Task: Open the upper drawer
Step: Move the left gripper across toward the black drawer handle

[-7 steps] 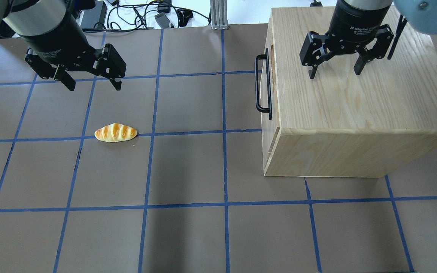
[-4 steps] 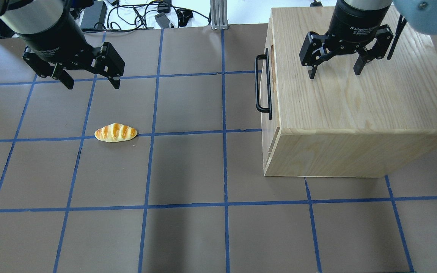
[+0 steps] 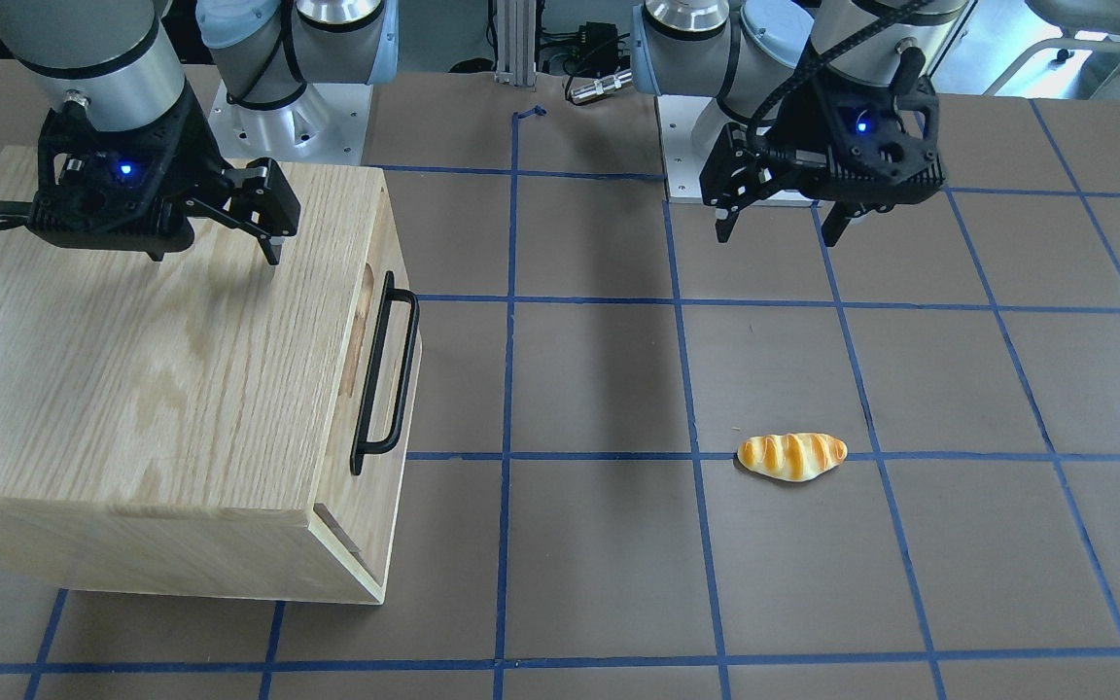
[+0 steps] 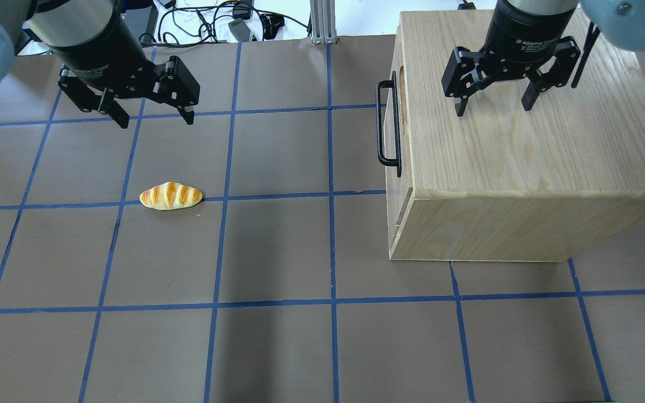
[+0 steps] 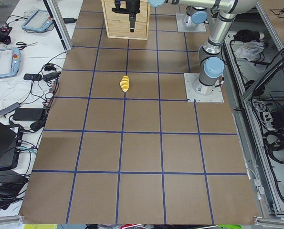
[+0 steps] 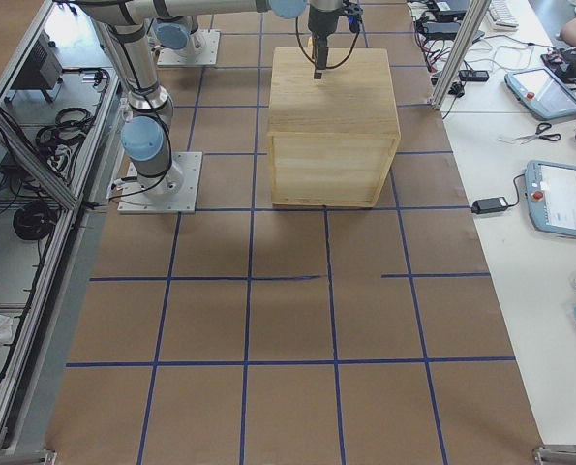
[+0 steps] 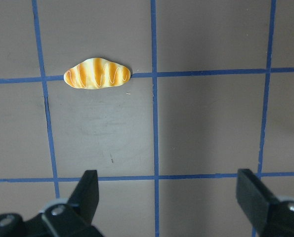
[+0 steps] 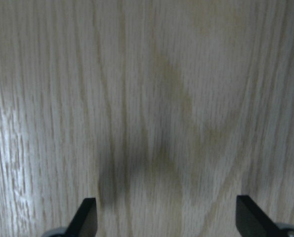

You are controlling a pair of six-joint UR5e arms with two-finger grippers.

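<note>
**Change of state.** In the overhead view, the left tool point(image 4: 156, 119) in the upper left has shifted rightward from its position half a second ago, toward the frame centre. Its fingers remain spread wide and hold nothing. The left wrist view confirms this: the left tool point(image 7: 169, 192) is released above the bare brown table with blue tape grid point(image 4: 277, 252).

The orange-gold striped toy bread roll point(image 4: 171, 196) lies left of centre, unmoved.

The upper drawer point(image 4: 405, 151), a shallow light-wood drawer, sits in the left face of the oak-grain cabinet box point(image 4: 524, 157) at the upper right. It is unchanged and appears fully closed. Its long black metal bar handle point(image 4: 380, 123) is untouched.

The right tool point(image 4: 493, 109) has not moved. It hangs released above the cabinet top, gripping nothing.

**Meaning for the task.** Opening has not begun. The left tool's drift is probably the start of an approach to the handle, from which it is still well apart.

**Limits of view.**
- The drawer front is seen edge-on from overhead. The front-facing view shows the upper drawer point(image 3: 339, 447) more fully, with its oblong slot.
- The panel below the drawer is barely visible.
- The right wrist view shows wood grain only.
- In both side views the tools are too small to judge.
</note>
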